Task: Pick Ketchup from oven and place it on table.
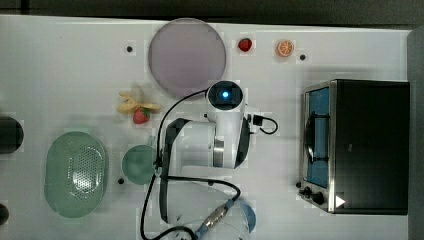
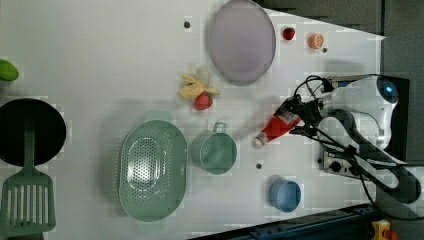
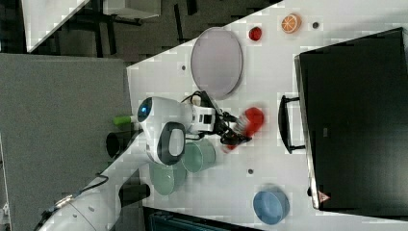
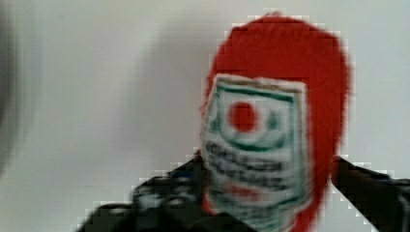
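White bench [image 2: 100, 45] carries a green cup [image 2: 215, 150] and blue bowl [image 2: 285, 195] near the red, white-labelled ketchup bottle [image 2: 276, 126] lying before the oven [image 1: 370, 145], tool [image 2: 300, 117] fingers spread around it.

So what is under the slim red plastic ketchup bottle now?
Under the slim red plastic ketchup bottle lies only the bare white table, in front of the black toaster oven. The gripper is at the bottle's base, hiding the surface there.
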You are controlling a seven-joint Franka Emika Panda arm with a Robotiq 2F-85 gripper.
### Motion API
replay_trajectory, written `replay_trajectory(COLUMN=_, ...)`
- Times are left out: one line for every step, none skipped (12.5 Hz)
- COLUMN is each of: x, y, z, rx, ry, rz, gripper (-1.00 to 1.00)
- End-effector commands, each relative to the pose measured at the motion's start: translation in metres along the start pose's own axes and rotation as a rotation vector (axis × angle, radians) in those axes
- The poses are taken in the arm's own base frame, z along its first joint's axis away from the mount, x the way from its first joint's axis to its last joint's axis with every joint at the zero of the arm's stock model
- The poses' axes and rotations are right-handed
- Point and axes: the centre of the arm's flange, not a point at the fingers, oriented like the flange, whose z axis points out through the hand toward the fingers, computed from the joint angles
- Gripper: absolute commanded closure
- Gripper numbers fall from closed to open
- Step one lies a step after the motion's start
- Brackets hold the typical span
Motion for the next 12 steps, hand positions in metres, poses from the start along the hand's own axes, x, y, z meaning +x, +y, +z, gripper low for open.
replay_trajectory(x=0.004, y=-0.007, z=-0.032, rx=0.101, ry=0.055, rz=0.017, gripper=-1.0)
replay_trajectory(x=0.003, y=-0.008, z=-0.052, rx=0.133, ry=0.069, rz=0.022, gripper=-1.0)
replay_trajectory(x=0.002, y=-0.007, z=-0.082, rx=0.171, ry=0.079, rz=0.029, gripper=-1.0)
replay_trajectory(x=0.0, y=-0.003, z=-0.116, rx=0.202, ry=0.08, rz=0.028, gripper=-1.0)
replay_trajectory(x=-0.004, y=0.003, z=-0.152, rx=0.223, ry=0.072, rz=0.026, gripper=-1.0)
replay_trajectory(x=-0.008, y=0.011, z=-0.19, rx=0.24, ry=0.062, rz=0.021, gripper=-1.0)
replay_trajectory(x=-0.013, y=0.021, z=-0.227, rx=0.255, ry=0.053, rz=0.014, gripper=-1.0)
replay_trajectory(x=-0.017, y=0.033, z=-0.261, rx=0.266, ry=0.047, rz=0.01, gripper=-1.0)
replay_trajectory(x=-0.02, y=0.044, z=-0.293, rx=0.284, ry=0.048, rz=0.006, gripper=-1.0)
replay_trajectory(x=-0.025, y=0.053, z=-0.325, rx=0.306, ry=0.056, rz=-0.002, gripper=-1.0)
replay_trajectory(x=-0.032, y=0.062, z=-0.355, rx=0.318, ry=0.072, rz=-0.013, gripper=-1.0)
replay_trajectory(x=-0.037, y=0.071, z=-0.381, rx=0.316, ry=0.1, rz=-0.026, gripper=-1.0)
